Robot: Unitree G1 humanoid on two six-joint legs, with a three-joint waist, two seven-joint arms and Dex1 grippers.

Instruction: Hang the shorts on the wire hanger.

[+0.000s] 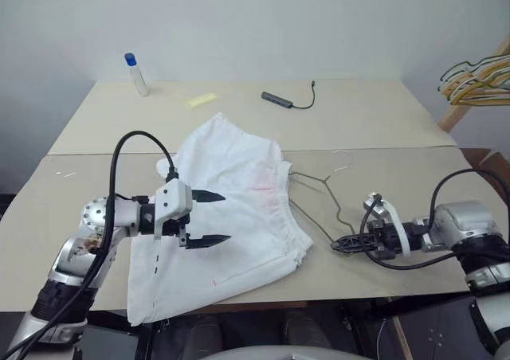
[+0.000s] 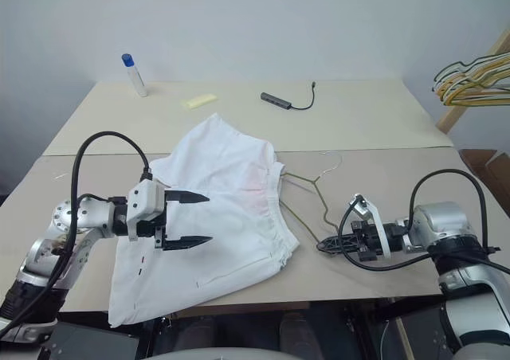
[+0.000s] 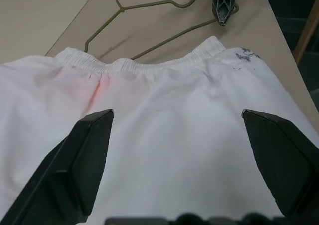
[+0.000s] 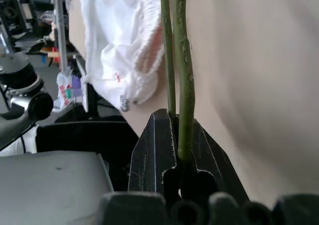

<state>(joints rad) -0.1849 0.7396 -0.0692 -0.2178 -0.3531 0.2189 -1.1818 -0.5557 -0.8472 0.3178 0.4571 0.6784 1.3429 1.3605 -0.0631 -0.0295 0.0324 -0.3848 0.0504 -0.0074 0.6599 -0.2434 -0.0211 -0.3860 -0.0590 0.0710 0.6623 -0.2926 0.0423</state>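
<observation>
The shorts [image 1: 231,217] lie spread on the near part of the table [image 1: 382,121], waistband toward the robot's right, faint pink marks near the elastic. No writing or label can be read on them. The left gripper [image 1: 209,217] hovers over the cloth with its fingers spread wide, holding nothing. The wire hanger [image 1: 323,197] has its far end tucked in at the waistband; the right gripper [image 1: 341,245] is clamped on its wire at the near corner.
</observation>
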